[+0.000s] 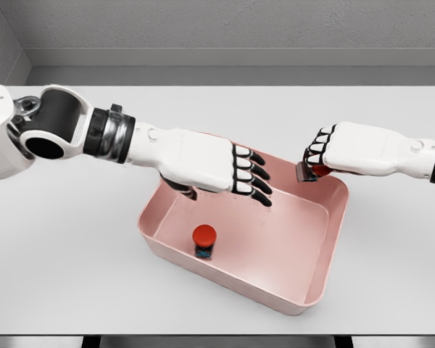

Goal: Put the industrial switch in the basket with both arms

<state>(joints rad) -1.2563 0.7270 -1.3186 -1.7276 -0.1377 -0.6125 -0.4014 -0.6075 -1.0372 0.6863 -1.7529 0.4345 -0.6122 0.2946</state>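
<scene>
An industrial switch (pixel 204 241) with a red mushroom button on a dark base stands upright inside the pink basket (pixel 315 250), near its front left wall. My left hand (pixel 252 178) hovers over the basket's back left part, palm down, fingers stretched out and holding nothing. My right hand (pixel 319 155) is at the basket's far right corner, fingers curled around a small grey and red object (pixel 310 172) that pokes out below them, just above the rim.
The basket lies at an angle in the middle of a pale grey table (pixel 65 246). The table's front edge runs along the bottom of the view. A grey wall stands behind the table.
</scene>
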